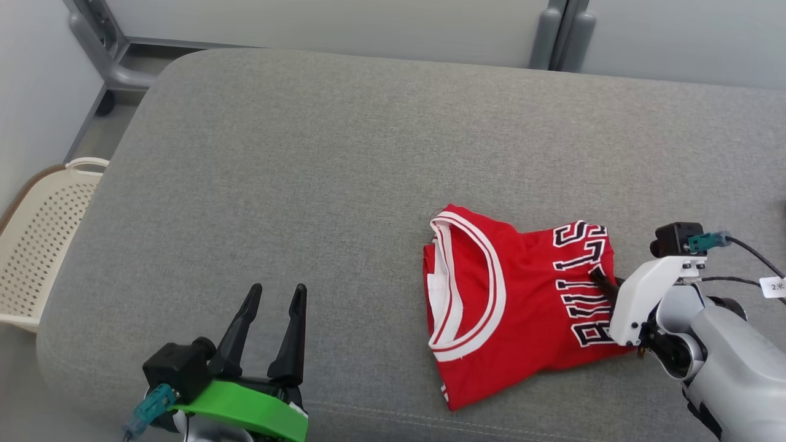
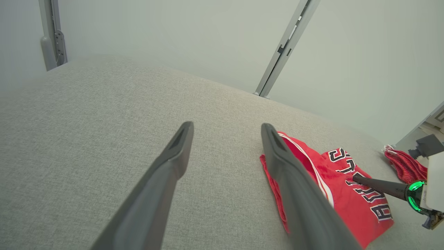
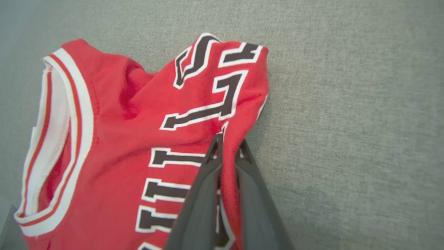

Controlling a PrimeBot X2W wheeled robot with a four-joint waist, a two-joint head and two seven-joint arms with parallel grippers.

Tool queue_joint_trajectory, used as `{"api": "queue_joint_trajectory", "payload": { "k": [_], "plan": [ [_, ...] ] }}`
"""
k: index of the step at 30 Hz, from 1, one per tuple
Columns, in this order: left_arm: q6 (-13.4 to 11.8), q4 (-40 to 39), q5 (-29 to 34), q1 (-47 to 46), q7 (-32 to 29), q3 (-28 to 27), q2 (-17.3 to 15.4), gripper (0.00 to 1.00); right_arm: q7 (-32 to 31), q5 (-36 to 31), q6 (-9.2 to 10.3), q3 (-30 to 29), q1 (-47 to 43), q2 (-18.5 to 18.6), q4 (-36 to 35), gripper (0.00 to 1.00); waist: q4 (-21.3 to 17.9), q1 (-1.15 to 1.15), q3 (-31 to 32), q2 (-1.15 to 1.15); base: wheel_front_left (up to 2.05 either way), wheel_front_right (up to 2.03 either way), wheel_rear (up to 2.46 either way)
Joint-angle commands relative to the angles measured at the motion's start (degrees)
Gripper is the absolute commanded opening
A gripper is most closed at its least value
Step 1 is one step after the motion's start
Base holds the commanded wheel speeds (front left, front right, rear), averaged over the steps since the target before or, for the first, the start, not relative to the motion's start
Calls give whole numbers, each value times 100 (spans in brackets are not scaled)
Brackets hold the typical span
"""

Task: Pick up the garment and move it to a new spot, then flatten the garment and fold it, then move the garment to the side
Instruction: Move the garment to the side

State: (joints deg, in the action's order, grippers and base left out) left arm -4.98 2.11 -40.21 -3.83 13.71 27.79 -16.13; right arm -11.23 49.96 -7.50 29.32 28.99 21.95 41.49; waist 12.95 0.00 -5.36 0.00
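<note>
Jersey (image 1: 522, 294), folded at the cushion's (image 1: 344, 153) right front, is pinched at its lettered edge by the right gripper (image 3: 229, 140), which should drag low so folds hold; left gripper (image 1: 277, 288) gapes empty.

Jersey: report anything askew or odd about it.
The red jersey lies rumpled and tilted on the grey cushion, its edges uneven. The right claw is shut on a fold at its lettered edge, puckering it.

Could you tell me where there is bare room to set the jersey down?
Bare grey cushion runs from the basket side to the jersey, and along the far edge. Crowded on the right, where the right hand pinches the jersey.
</note>
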Motion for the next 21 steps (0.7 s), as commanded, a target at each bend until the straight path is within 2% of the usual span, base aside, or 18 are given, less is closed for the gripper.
{"api": "queue_joint_trajectory", "payload": {
  "k": [1, 12, 16, 21],
  "plan": [
    [0, -2, -11, 69, 24, -4, -31, 100, 34, -39, 3, 19, 70, 87, -40, 0, -120, 0, 62, 0, 0, 0, 0],
    [-10, -43, -55, 188, 38, 21, 8, 100, -159, -236, 5, -67, 289, 794, -450, 0, -1111, 0, 252, 0, 0, 0, 0],
    [-11, -50, -38, 158, 40, 19, 26, 100, -261, -359, 5, -146, 353, 905, -569, 0, -1568, 0, 229, 0, 0, 0, 0],
    [30, -38, -3, 1, 45, 40, 54, 100, -336, -509, 5, -250, 510, 846, -663, 0, -1991, 0, 107, 0, 0, 0, 0]
  ]
}}
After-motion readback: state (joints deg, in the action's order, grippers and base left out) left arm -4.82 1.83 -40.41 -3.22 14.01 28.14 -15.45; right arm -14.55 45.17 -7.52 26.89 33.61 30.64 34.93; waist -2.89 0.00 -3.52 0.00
